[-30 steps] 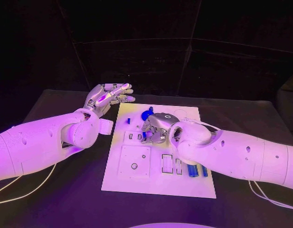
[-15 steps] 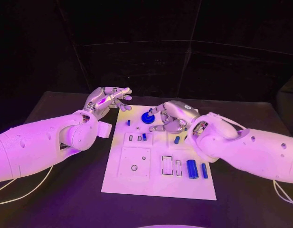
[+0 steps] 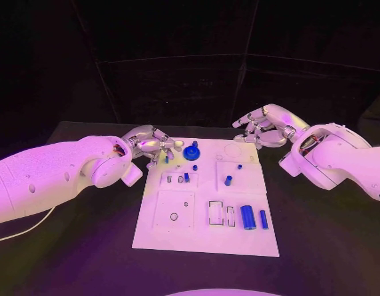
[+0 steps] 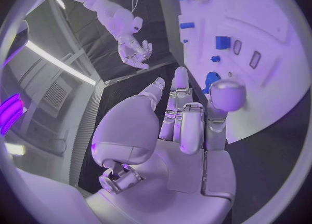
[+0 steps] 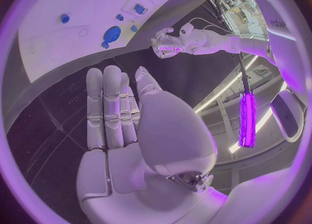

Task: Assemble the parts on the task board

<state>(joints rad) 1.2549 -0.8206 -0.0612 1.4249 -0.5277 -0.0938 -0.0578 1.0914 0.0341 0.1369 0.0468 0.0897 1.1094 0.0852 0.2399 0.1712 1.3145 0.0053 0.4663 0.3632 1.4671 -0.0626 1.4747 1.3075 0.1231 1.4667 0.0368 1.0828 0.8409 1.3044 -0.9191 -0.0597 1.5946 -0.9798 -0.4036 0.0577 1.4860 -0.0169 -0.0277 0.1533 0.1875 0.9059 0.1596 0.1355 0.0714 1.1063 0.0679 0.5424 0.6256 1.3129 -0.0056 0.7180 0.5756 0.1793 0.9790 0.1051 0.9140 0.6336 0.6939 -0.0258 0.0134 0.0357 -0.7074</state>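
Head view: we note the board [image 3: 207, 231] mid-counter [image 3: 83, 253], with blue parts [image 3: 248, 217] lying or standing on it. The left robot hand [image 3: 154, 147] sits at the board's far left corner beside the gear [image 3: 191, 155], fingers curled; whether it pinches anything we cannot tell. The right robot hand [image 3: 265, 125] hovers past the board's far edge, released, likely clearing room.

Left wrist view: its fingers [image 4: 185, 115] reach toward the gear [image 4: 210, 81].

Right wrist view: the fingers [image 5: 112, 104] extend straight, grasping nothing.

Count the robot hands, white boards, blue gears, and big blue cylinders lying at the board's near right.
hands: 2, left hand, right hand
task board: 1
blue gear: 1
blue cylinders: 2
total: 6
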